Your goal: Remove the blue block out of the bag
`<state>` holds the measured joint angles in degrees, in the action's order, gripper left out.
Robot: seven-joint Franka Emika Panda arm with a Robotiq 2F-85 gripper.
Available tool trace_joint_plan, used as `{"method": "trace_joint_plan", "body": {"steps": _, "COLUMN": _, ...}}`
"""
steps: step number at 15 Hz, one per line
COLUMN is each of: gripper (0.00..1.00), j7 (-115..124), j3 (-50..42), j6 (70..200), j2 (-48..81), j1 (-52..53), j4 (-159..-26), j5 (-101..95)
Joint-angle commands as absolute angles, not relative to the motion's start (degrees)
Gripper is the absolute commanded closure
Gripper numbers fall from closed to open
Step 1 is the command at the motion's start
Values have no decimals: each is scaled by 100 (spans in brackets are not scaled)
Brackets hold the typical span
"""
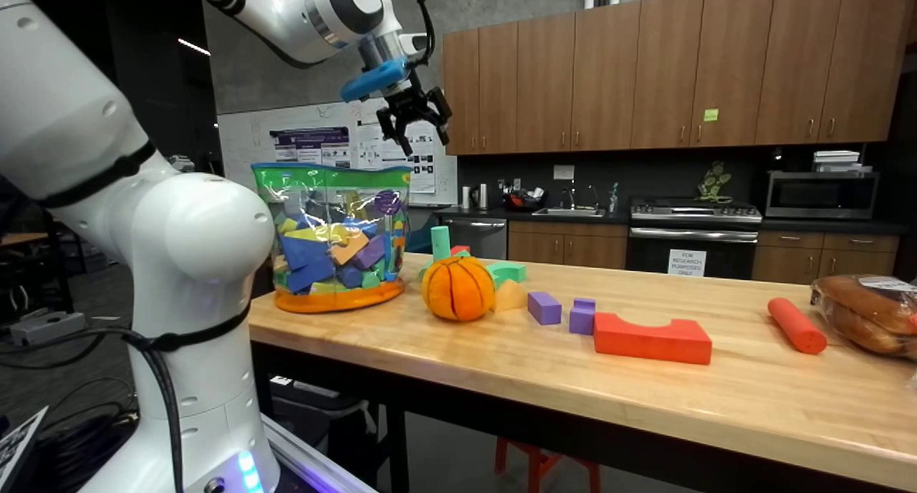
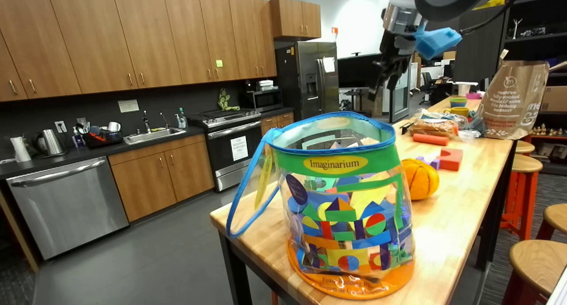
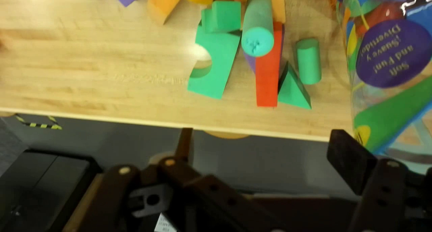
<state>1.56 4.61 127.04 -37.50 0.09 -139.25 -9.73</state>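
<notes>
The large bag [image 1: 297, 178] stands upright at the table's end, with a green top band, see-through printed walls and an orange base. It is full of foam blocks. In an exterior view its blue-rimmed mouth [image 2: 283, 136] is open. In the wrist view its green band [image 3: 395, 117] is at the right edge. Several blue blocks [image 1: 304, 253] show through its wall; I cannot pick out the small light-blue one. My gripper [image 1: 427, 146] is open and empty, higher than the bag and off to one side; it also shows in an exterior view [image 2: 382, 91] and the wrist view [image 3: 262, 134].
An orange pumpkin-like ball [image 1: 458, 289] sits beside the bag. Green blocks [image 3: 216, 63], a red block [image 3: 267, 83], purple blocks [image 1: 544, 308] and a flat red block [image 1: 652, 340] lie on the table [image 1: 501, 378]. A red cylinder [image 1: 797, 326] and packaged bread [image 1: 870, 314] lie farther along.
</notes>
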Motion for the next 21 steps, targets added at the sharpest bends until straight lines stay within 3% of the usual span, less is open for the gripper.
{"method": "trace_joint_plan", "body": {"steps": 1, "gripper": 0, "j7": 229, "j3": 738, "j6": 12868, "j2": -3606, "j1": -3, "j4": -13378, "j5": -1269}}
{"method": "trace_joint_plan", "body": {"steps": 10, "gripper": 0, "j7": -172, "j3": 1417, "j6": 12713, "j2": -2670, "j1": 689, "j4": -12594, "j5": -1353}}
{"method": "trace_joint_plan", "body": {"steps": 21, "gripper": 0, "j7": -950, "j3": 1261, "j6": 11292, "j2": -2023, "j1": 1387, "j4": -12431, "j5": -274}}
